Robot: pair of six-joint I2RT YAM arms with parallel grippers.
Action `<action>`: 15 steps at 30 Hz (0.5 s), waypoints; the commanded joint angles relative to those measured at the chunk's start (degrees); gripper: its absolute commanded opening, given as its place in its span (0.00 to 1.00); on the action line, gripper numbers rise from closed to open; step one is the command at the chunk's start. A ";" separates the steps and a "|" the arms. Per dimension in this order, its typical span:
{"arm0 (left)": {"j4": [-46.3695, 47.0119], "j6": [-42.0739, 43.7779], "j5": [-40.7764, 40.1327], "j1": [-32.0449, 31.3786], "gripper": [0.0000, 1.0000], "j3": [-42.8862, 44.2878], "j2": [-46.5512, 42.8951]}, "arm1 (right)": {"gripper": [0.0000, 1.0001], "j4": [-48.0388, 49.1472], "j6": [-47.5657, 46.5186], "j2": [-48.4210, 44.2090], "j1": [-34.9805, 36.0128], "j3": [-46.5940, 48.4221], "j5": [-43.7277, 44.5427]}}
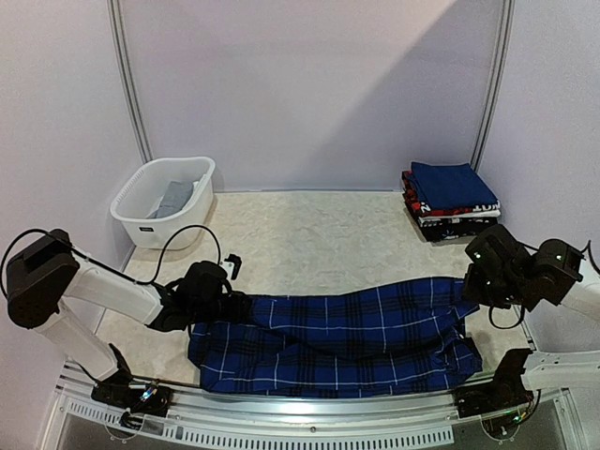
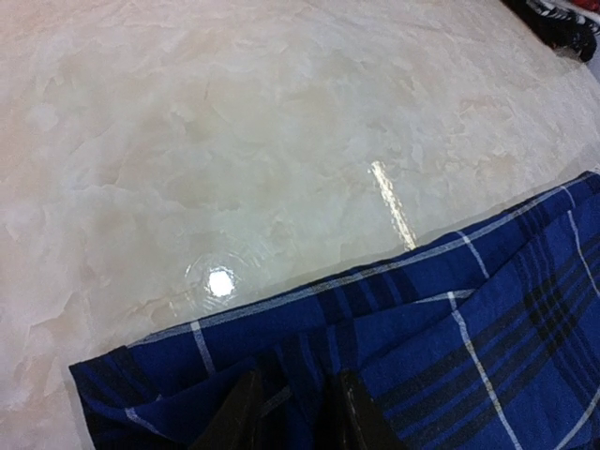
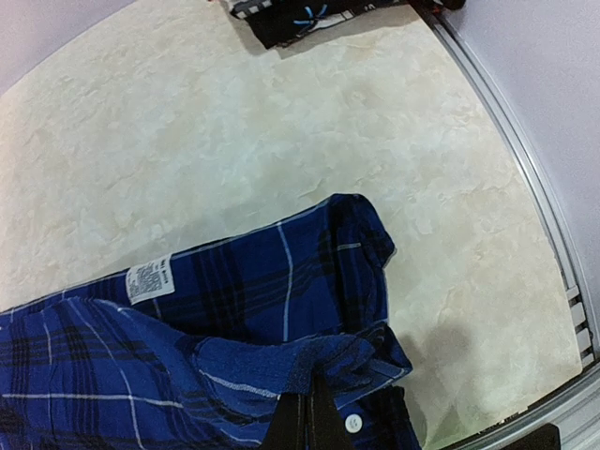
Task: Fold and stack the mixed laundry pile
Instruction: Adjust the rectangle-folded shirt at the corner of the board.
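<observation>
Garments loose on the table (image 1: 309,234): one, a dark blue plaid shirt (image 1: 337,339). It lies lengthwise along the near edge between the two arms.

Containers: one white slotted basket (image 1: 138,208) at the far left. It holds one grey garment (image 1: 174,199); anything under that is hidden.

Stacks: one stack (image 1: 450,199) of folded clothes at the far right by the wall. A plain dark blue piece is on top and black, red and white prints are below. Layer count not readable.

Grippers: two.
- The left gripper (image 1: 223,298) sits at the shirt's left end. In its wrist view the fingers (image 2: 242,417) stand close, a ridge of plaid cloth nipped between them.
- The right gripper (image 1: 476,281) sits at the shirt's right end. In its wrist view the fingers (image 3: 298,422) are pressed together on a fold at the collar end.

View differences:
- Only the top view shows the basket and the shirt's full length.
- Only the right wrist view shows a white label (image 3: 150,278) inside the shirt and a white button (image 3: 352,423) just beside the fingers.
- The left wrist view shows the shirt's far hem lying flat on the marbled table, with lamp glare on the surface.
- Both wrist views catch only a corner of the stack.
</observation>
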 commanded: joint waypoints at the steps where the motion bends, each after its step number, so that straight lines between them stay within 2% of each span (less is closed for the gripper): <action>1: -1.10 0.11 -2.09 0.95 0.27 -1.25 -2.65 | 0.00 7.42 -4.33 1.95 -7.18 -3.83 -4.81; 7: -2.98 0.50 -2.84 0.97 0.27 -1.83 -5.43 | 0.00 14.51 -8.59 7.37 -14.64 -8.08 -9.41; 10: -4.38 0.63 -3.21 0.97 0.27 -2.02 -7.29 | 0.10 15.81 -8.46 10.79 -15.00 -8.86 -9.69; 12: -4.94 0.59 -3.31 0.97 0.27 -2.21 -8.57 | 0.22 15.73 -8.15 12.75 -15.16 -8.96 -9.20; 13: -5.25 0.61 -3.34 0.93 0.27 -2.27 -9.14 | 0.44 15.29 -7.90 13.25 -15.35 -8.65 -8.81; 14: -5.56 0.59 -3.15 0.89 0.27 -2.31 -9.74 | 0.61 14.95 -7.77 13.70 -15.45 -8.20 -8.18; 15: -5.89 0.59 -2.96 0.81 0.28 -2.38 -10.37 | 0.67 14.52 -7.75 13.71 -15.43 -7.64 -7.51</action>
